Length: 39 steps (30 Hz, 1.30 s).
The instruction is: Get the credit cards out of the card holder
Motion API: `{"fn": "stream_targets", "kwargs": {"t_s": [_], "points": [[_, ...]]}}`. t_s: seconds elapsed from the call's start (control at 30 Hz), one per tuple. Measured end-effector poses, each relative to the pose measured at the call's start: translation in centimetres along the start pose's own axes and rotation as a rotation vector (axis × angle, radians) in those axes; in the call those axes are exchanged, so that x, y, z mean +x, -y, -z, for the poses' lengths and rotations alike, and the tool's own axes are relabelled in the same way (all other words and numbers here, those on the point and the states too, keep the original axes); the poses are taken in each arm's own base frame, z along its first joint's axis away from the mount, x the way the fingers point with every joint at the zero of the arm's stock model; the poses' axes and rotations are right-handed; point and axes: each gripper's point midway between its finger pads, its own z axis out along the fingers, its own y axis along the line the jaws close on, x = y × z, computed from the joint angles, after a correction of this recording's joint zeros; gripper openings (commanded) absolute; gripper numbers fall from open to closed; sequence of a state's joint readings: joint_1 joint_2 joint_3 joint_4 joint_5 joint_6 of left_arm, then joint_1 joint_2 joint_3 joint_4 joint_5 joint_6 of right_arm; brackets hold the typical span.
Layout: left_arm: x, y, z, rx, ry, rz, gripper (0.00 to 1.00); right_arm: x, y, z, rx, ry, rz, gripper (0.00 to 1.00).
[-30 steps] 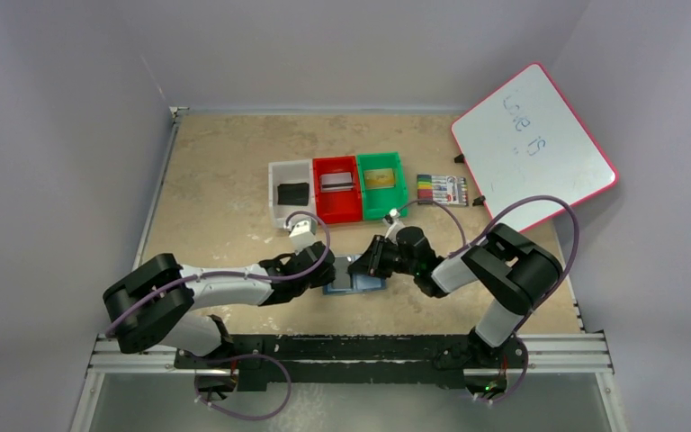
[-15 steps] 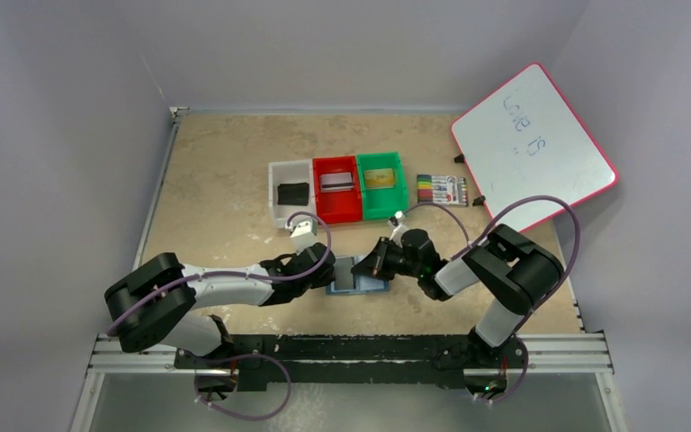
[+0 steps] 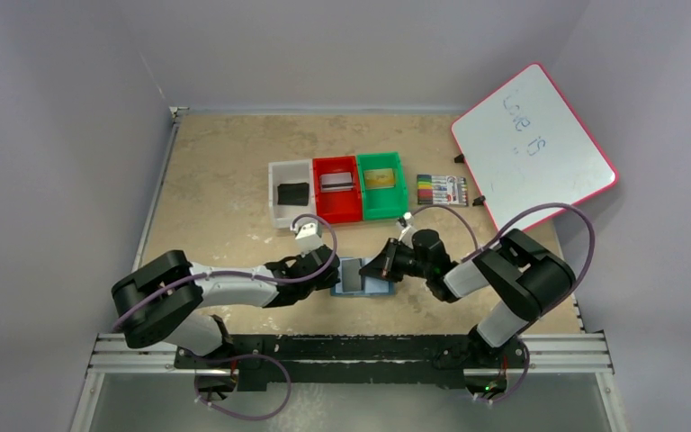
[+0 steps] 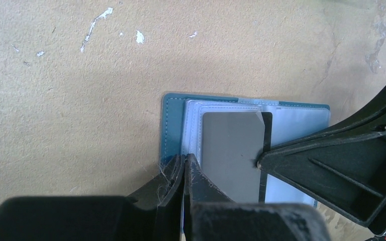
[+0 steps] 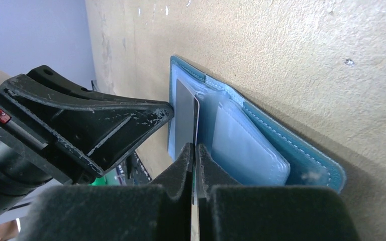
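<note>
1 card holder (image 3: 376, 286), teal, lies open on the counter (image 3: 216, 180) at the near middle, between both arms, with its pale-blue clear pockets (image 5: 241, 145) facing up. 1 grey card (image 4: 228, 150) sits on the pocket stack; whether it is clear of its pocket cannot be told.
Left jaws: clenched on the card holder's pocket edge.
Right jaws: clenched on the grey card's edge.
Behind: white bin (image 3: 276, 171) with 1 black card (image 3: 292, 193); red bin (image 3: 336, 209) with 1 silver card (image 3: 336, 183); green bin (image 3: 381, 205) with 1 gold card (image 3: 378, 178); marker pack (image 3: 441, 189); whiteboard (image 3: 533, 144).

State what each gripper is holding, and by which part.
The left gripper pinches the card holder by the edge of a clear pocket; the right gripper pinches the grey card by its side edge.
</note>
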<state>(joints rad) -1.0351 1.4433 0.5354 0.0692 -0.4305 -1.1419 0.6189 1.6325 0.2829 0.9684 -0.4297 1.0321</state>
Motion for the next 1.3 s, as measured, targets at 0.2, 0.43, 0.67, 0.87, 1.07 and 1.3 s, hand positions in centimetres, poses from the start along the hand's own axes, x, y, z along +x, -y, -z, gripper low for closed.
{"fn": "stream_targets", "kwargs": {"t_s": [0.2, 0.43, 0.67, 0.87, 1.07, 1.3], "points": [[-0.1, 0.0, -0.1, -0.010, 0.012, -0.007, 0.00, -0.2, 0.2, 0.8, 0.013, 0.004, 0.014, 0.00], [-0.1, 0.0, 0.0, -0.019, 0.012, -0.016, 0.00, 0.0, 0.9, 1.5, 0.041, 0.006, 0.010, 0.00], [0.0, 0.4, 0.6, -0.022, 0.011, -0.042, 0.36, 0.2, 1.1, 1.6, 0.045, 0.001, 0.007, 0.00], [-1.2, 1.6, 2.2, 0.003, 0.029, -0.043, 0.40, 0.4, 1.4, 1.2, 0.040, -0.008, 0.001, 0.00], [-1.8, 4.5, 2.5, 0.097, 0.024, -0.019, 0.34, 0.4, 1.3, 1.0, 0.030, -0.009, 0.002, 0.00], [1.1, 4.5, 0.3, 0.099, -0.059, -0.006, 0.27, 0.3, 1.4, 1.0, 0.028, -0.008, 0.002, 0.00]]}}
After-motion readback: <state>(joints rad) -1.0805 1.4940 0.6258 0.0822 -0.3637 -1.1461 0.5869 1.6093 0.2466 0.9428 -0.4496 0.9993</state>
